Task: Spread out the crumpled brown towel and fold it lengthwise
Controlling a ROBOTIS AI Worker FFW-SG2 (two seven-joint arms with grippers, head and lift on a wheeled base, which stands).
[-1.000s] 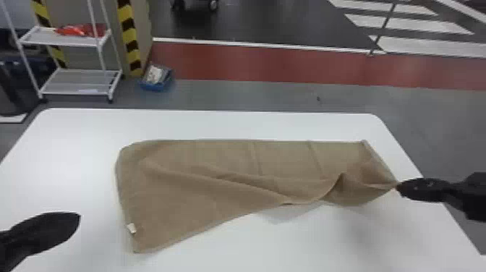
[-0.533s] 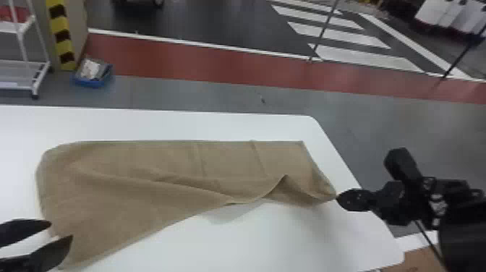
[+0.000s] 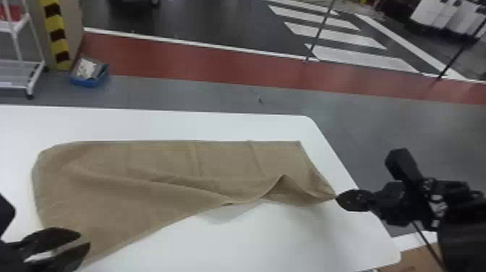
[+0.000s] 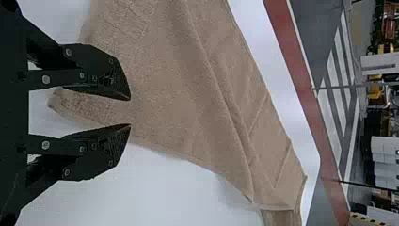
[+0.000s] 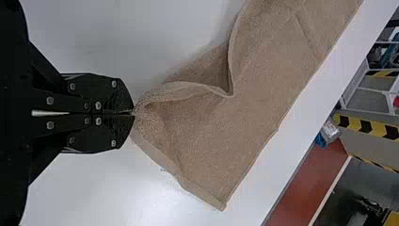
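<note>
Pinching one corner of a brown towel (image 3: 119, 199), ready to take another

Gripping the near right corner between the closed fingers of the right gripper (image 5: 134, 113), probably to anchor that end against sliding. Holding the left gripper (image 4: 130, 112) at the near left corner with fingers partly open, likely to grasp there and straighten the slanting near edge before folding. Laid mostly flat on a smooth white tabletop (image 3: 289, 238), straight along the far edge, puckered towards the right end. Beyond: grey floor (image 3: 361, 130), a red band (image 3: 217, 65), white crossing stripes (image 3: 361, 59) and, at left, a blue bin (image 3: 88, 80) beside a yellow-and-black post (image 3: 56, 36).
</note>
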